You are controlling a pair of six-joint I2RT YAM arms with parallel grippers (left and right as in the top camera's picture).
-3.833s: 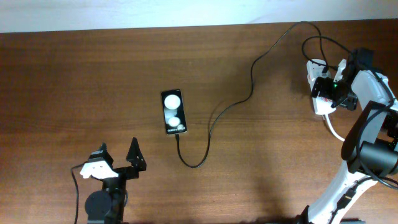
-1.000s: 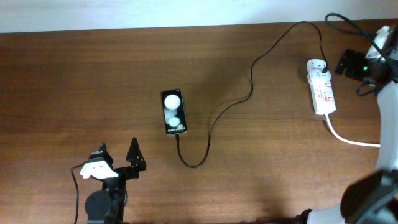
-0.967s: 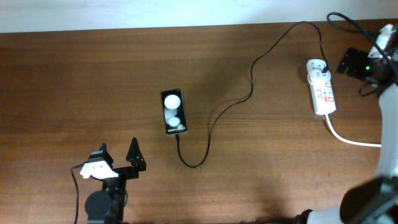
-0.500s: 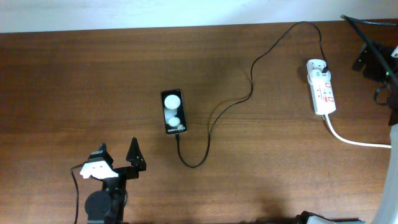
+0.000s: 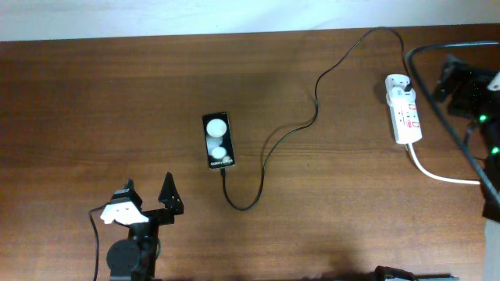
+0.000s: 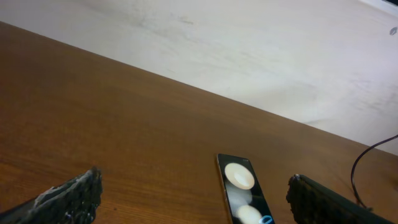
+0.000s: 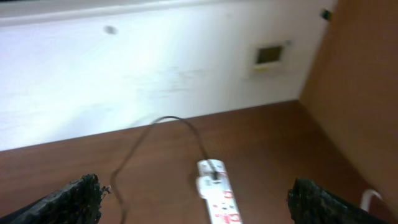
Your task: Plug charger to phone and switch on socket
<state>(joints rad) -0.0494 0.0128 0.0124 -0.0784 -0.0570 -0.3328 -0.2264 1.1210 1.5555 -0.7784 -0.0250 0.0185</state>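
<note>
The black phone (image 5: 217,140) lies face up mid-table, showing two white spots; it also shows in the left wrist view (image 6: 244,196). The thin black charger cable (image 5: 291,133) meets the phone's lower edge, loops, and runs to a black plug (image 5: 407,80) seated in the far end of the white socket strip (image 5: 405,113). My left gripper (image 5: 148,204) is open and empty, short of the phone (image 6: 193,190). My right gripper (image 5: 459,82) is raised to the right of the strip, open and empty (image 7: 196,202). The right wrist view shows the strip (image 7: 219,194) and cable (image 7: 158,127) below.
The strip's thick white cord (image 5: 441,176) trails off to the right edge. A white wall runs behind the table's far edge (image 5: 234,16). My right arm's black cables (image 5: 437,101) hang over the right end of the table.
My right gripper has lifted off the socket strip and drawn back up and to the right, leaving the strip uncovered. The left arm, phone and cable have not moved.
</note>
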